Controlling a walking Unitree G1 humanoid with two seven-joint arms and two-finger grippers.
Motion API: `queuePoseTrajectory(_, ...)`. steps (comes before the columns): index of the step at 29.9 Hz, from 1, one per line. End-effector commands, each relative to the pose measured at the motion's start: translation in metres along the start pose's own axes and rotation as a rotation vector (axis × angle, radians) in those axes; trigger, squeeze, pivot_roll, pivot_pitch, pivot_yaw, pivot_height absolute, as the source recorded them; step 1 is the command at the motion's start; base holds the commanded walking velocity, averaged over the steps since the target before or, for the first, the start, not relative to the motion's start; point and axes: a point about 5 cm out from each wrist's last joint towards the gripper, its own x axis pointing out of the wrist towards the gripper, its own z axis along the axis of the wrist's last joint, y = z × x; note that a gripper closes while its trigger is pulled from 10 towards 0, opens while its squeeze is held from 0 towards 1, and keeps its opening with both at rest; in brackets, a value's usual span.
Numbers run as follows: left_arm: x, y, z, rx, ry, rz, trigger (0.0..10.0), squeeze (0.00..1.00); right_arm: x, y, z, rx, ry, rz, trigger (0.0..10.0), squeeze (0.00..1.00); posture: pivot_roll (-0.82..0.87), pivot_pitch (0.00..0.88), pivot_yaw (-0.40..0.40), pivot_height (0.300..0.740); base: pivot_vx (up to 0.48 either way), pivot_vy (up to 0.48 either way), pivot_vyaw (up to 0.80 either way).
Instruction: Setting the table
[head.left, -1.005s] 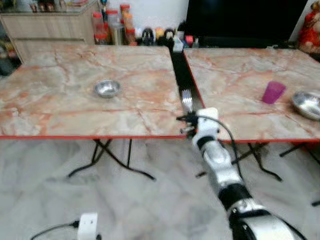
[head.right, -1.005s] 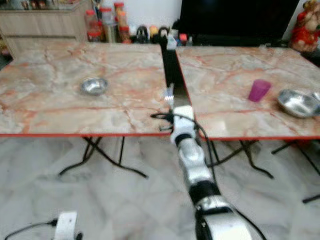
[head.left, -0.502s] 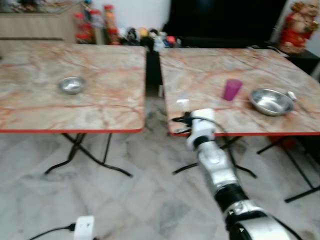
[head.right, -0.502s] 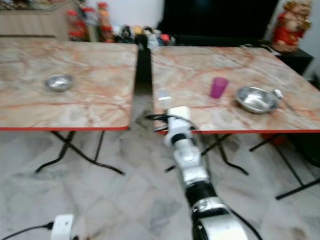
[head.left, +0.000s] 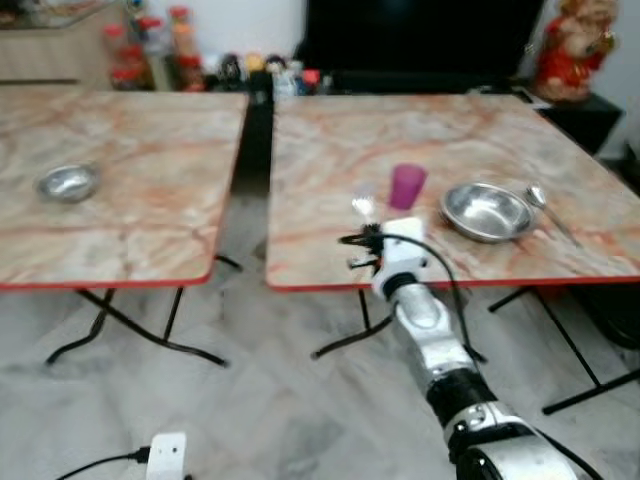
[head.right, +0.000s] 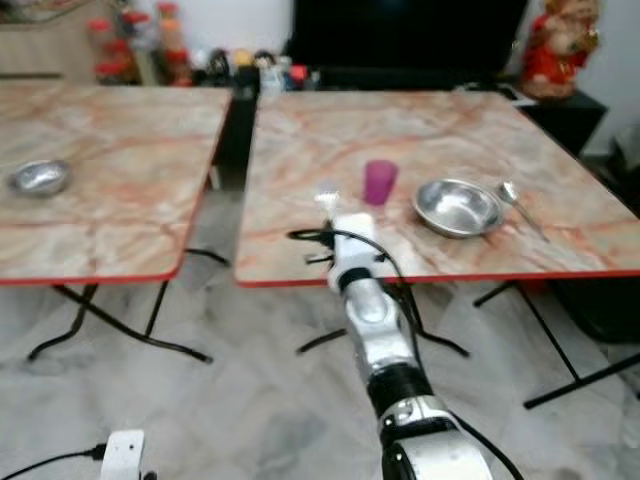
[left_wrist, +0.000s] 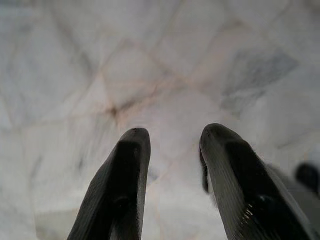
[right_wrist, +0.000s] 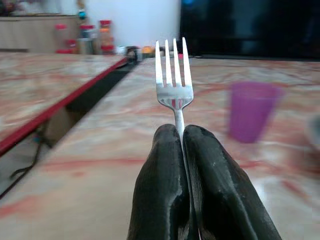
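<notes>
Clamping fork (right_wrist: 173, 75), right gripper (right_wrist: 181, 137) over table (head.left: 330, 150)

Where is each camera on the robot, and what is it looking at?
Left eye view: on the head, looking down at two tables; the right arm holds a fork near the purple cup.
Right eye view: beside it, same scene, with the metal bowl.
Left wrist view: looks along the open left gripper at the floor.
Right wrist view: looks along the right gripper holding a fork.
Shared: fork and cup show in eye and right wrist views.
</notes>
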Motion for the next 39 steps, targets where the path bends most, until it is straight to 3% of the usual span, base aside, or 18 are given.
queuePoseTrajectory(1,-0.0006,-0.0059,-0.0022,0.012,0.004,-0.018,10.0,0.00,0.0006,-0.0109,0.0046,0.006,-0.014,-0.036,10.0,0.00,-0.02,0.000,-0.015,0.740,0.285,-0.382,0.00)
queuePoseTrajectory(34,-0.0006,-0.0066,-0.0021,0.004,0.002,-0.018,10.0,0.00,0.0003,-0.0160,0.0038,0.007,0.002,-0.062,10.0,0.00,-0.02,0.000,-0.018,0.740,0.105,-0.410,0.00)
queuePoseTrajectory(39,-0.0005,-0.0072,-0.0023,-0.007,0.007,-0.020,10.0,0.00,0.0006,-0.0146,0.0039,0.007,0.003,-0.059,10.0,0.00,-0.02,0.000,-0.018,0.740,0.000,0.000,0.00)
